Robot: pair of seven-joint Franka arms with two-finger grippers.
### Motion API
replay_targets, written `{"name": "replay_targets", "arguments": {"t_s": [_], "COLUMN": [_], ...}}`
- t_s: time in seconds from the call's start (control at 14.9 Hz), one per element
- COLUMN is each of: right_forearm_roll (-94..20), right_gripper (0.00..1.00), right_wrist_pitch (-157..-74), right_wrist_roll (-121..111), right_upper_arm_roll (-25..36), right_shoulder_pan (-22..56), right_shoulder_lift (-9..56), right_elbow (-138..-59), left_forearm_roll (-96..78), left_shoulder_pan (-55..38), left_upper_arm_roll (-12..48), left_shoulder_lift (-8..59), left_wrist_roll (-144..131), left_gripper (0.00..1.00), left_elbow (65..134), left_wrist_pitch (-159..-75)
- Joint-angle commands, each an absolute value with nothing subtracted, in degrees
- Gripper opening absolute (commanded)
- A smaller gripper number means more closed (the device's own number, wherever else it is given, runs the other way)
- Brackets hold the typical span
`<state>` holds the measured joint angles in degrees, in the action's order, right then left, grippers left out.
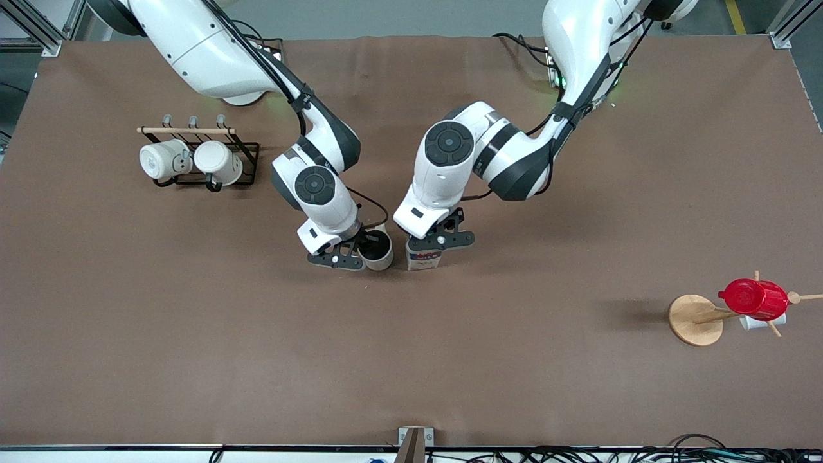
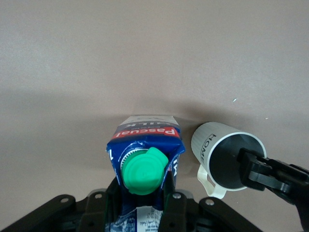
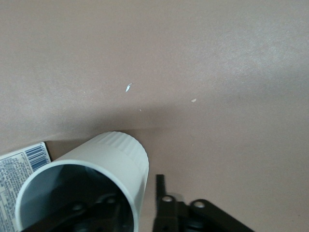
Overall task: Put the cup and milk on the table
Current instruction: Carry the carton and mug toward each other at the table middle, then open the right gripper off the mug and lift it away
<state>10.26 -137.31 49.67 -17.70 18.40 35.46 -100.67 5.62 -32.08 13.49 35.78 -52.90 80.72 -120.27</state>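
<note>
The cream-white cup (image 1: 380, 262) stands upright on the brown table (image 1: 411, 360) near its middle. My right gripper (image 1: 366, 247) is open, with one finger inside the cup and the other outside, a small gap off the wall. The cup (image 3: 120, 154) and that gripper (image 3: 137, 193) show in the right wrist view. The blue and white milk (image 1: 424, 262) stands on the table beside the cup, toward the left arm's end. My left gripper (image 1: 425, 247) is shut on its top below the green cap. In the left wrist view the milk (image 2: 145, 137) sits between my left gripper's (image 2: 142, 188) fingers, next to the cup (image 2: 207, 142).
A black rack (image 1: 247, 157) with two white mugs stands toward the right arm's end, farther from the front camera. A wooden tree (image 1: 694, 319) carrying a red cup (image 1: 752, 299) stands toward the left arm's end, nearer to the front camera.
</note>
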Motion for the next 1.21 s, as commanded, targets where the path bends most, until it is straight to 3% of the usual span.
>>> {"name": "replay_targets", "arguments": {"t_s": [0.0,0.4,0.61,0.67,0.74,0.81,1.01,1.14], "right_forearm_roll": [11.51,11.07,11.16,11.16,11.16,11.08,10.73,6.53], "right_gripper": [1.00,1.00,1.00,1.00,1.00,1.00,1.00,1.00], "right_wrist_pitch": [-136.67,-123.07,-117.18,-115.24,-113.57,-112.51,-106.90,-102.42], "right_wrist_roll": [51.15,50.19,49.49,47.05,44.50,42.82,34.41,25.01], "right_upper_arm_roll": [-18.19,-19.95,-17.77,-15.67,-13.82,-12.84,-8.98,-4.25], "right_shoulder_pan": [17.49,11.00,6.60,6.33,5.63,4.15,2.99,3.08], "right_shoulder_lift": [34.55,18.49,11.09,9.07,7.14,5.47,0.54,-2.10], "right_elbow": [-99.84,-100.20,-100.11,-100.02,-100.02,-100.02,-99.67,-99.14], "left_forearm_roll": [6.68,6.68,6.86,6.86,6.86,6.86,7.29,10.09], "left_shoulder_pan": [-33.31,-34.36,-34.45,-34.45,-34.45,-34.45,-33.58,-30.52], "left_upper_arm_roll": [12.92,12.92,12.92,12.92,12.83,12.83,12.66,12.57], "left_shoulder_lift": [37.26,37.53,37.44,37.44,37.27,36.83,33.24,28.68], "left_wrist_roll": [-54.84,-55.28,-54.84,-54.76,-54.76,-54.58,-54.58,-54.06], "left_gripper": [0.28,0.31,0.39,0.60,0.90,1.00,1.00,1.00], "left_elbow": [79.01,79.01,79.01,79.01,79.01,79.01,79.01,79.01], "left_wrist_pitch": [-120.41,-120.94,-120.94,-120.94,-120.94,-120.94,-119.62,-114.38]}}
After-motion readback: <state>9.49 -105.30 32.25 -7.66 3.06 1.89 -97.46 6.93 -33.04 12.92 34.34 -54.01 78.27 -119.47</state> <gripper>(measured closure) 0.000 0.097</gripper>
